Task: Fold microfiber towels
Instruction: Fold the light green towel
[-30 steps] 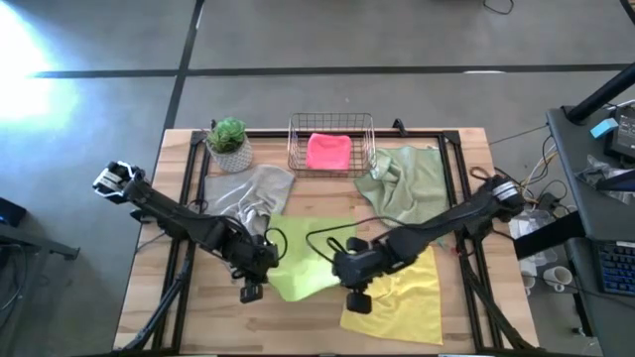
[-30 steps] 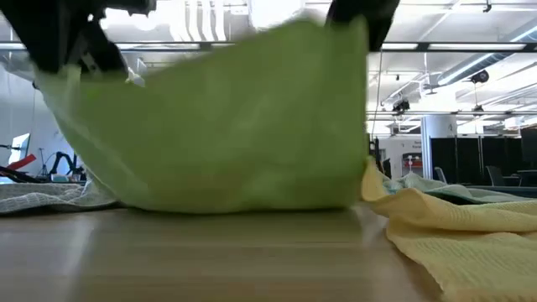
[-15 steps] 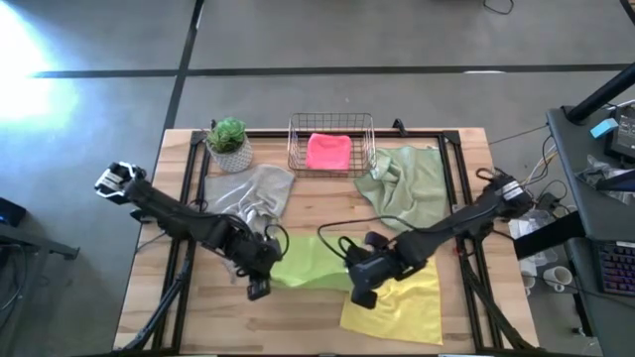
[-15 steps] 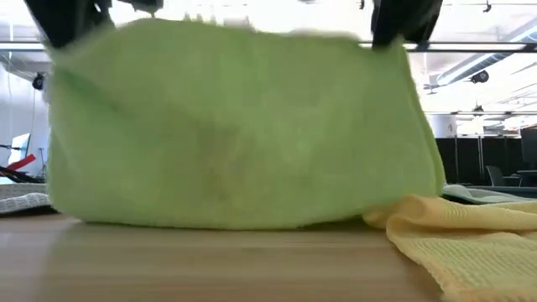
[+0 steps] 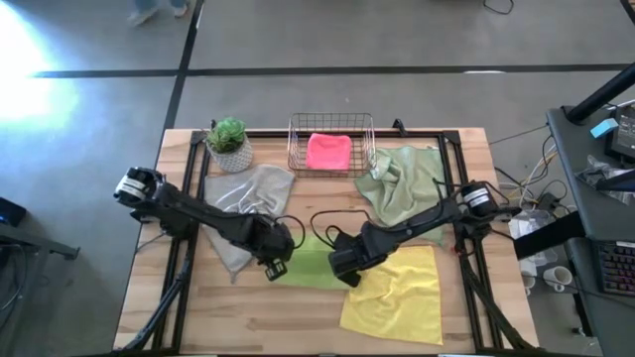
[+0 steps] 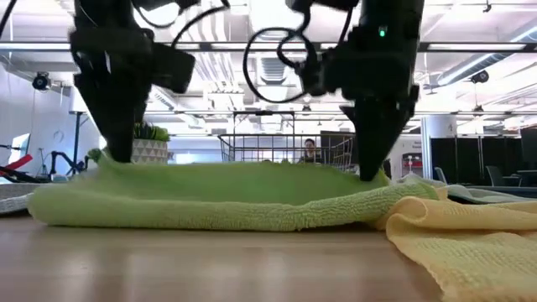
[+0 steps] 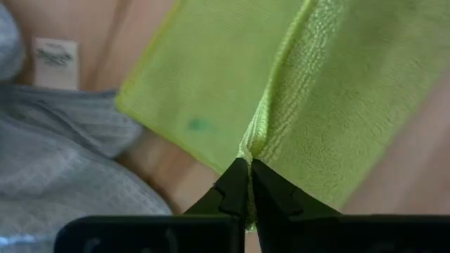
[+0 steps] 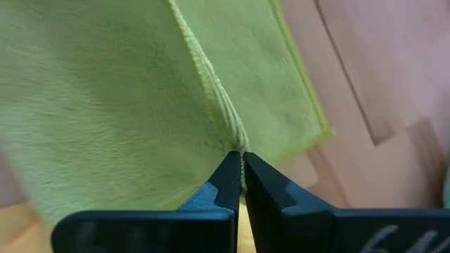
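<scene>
My left gripper (image 5: 274, 266) and right gripper (image 5: 344, 274) both have their jaws pinched shut on the hem of the lime green towel (image 5: 311, 264), one at each end. The towel lies doubled on the worktop (image 5: 298, 317), its long axis running straight between my two grips, with the yellow towel (image 5: 397, 297) just beside the right one. I judge release comes next.

Count, high view:
- Soft microfiber towels: five, namely one grey (image 5: 250, 193), one lime green (image 5: 311, 268), one pale sage green (image 5: 405, 186), one hot pink (image 5: 327, 151), one yellow (image 5: 397, 302).
- Copper wire basket (image 5: 296, 147): one.
- Small potted green plant (image 5: 228, 143): one.
- Dark robot arms: two.
</scene>
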### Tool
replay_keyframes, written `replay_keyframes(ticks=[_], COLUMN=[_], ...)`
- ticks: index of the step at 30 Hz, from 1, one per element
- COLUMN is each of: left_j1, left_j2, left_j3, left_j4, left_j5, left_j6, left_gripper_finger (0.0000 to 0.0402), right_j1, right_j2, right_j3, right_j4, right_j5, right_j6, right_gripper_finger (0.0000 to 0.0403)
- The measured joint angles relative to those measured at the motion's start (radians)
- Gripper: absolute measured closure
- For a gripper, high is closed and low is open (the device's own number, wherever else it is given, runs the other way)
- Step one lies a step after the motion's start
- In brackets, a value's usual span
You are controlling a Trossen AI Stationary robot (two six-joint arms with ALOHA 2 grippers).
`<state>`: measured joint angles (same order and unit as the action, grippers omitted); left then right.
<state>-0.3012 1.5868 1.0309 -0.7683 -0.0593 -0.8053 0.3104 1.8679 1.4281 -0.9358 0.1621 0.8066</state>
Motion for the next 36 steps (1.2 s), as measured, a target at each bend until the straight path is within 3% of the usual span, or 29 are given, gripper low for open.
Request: replay_keyframes(ticks=[7, 22, 30, 36], left_j1=[0.035, 0.084, 0.086, 0.092], left_j2=[0.017, 0.017, 0.016, 0.014], left_j3=[0.0, -0.004, -0.003, 0.009], left_j4=[0.001, 0.002, 0.009, 0.0], left_j5=[-0.083, -0.089, -0.09, -0.089], left_j6=[0.0, 0.035, 0.085, 0.08], left_gripper_finger=[0.0401, 0.0399, 0.033, 0.0265], right_j1=[-0.027, -0.058, -0.058, -0.063], right_j2=[0.001, 0.0, 0.0, -0.001], right_j3=[-0.012, -0.026, -0.026, -0.026], right_j4=[-0.018, -0.015, -0.017, -0.018], right_j5=[0.019, 0.022, 0.022, 0.023], right_j6=[0.007, 0.001, -0.014, -0.039], right_gripper_finger=[0.0394, 0.0394, 0.0389, 0.0345])
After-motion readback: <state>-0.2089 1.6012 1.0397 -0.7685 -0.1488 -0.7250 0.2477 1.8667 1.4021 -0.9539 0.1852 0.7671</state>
